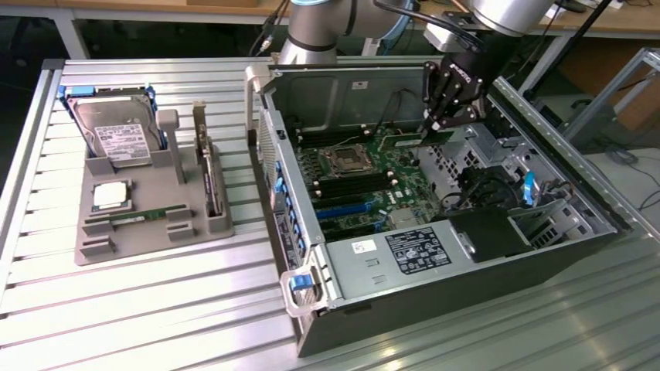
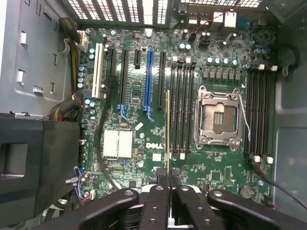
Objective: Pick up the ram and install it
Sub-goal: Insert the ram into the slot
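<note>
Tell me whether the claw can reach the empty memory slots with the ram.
Probably yes: the claw, shut on the ram, hangs just beside the empty memory slots, with nothing between them.

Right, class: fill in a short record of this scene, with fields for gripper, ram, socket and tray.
gripper: gripper shut on the ram, inside the open computer case
ram: held edge-on over the motherboard, beside the black memory slots
socket: processor socket empty
tray: grey tray, at the exterior view's left of the case, holding a hard drive and processor chip
</note>
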Robot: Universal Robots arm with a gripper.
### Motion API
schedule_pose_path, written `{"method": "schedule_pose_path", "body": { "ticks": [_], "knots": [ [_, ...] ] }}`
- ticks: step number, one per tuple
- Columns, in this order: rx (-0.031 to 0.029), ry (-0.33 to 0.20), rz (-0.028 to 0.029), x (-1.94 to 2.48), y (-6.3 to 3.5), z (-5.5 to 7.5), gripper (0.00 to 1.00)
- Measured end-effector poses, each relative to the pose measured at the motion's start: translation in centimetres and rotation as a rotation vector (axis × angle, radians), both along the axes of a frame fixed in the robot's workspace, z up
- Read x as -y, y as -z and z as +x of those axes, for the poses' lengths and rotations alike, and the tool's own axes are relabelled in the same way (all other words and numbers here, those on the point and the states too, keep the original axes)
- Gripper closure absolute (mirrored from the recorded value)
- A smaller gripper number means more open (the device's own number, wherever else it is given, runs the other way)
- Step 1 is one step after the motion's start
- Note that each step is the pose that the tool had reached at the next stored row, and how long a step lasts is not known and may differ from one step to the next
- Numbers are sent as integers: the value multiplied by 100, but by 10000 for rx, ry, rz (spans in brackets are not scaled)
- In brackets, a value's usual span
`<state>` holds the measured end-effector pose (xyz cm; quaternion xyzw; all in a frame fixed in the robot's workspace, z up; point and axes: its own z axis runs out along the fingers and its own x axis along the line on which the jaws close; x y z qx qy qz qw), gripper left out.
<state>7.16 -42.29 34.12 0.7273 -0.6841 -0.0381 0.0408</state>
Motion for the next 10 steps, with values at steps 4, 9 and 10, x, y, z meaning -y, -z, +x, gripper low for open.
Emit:
{"method": "schedule_pose_path", "body": {
  "ticks": [4, 9, 10],
  "knots": [
    [0, 0, 0, 0, 18, 0, 88],
    [0, 1, 0, 0, 43, -1, 88],
    [0, 0, 0, 0, 47, -1, 88]
  ]
}}
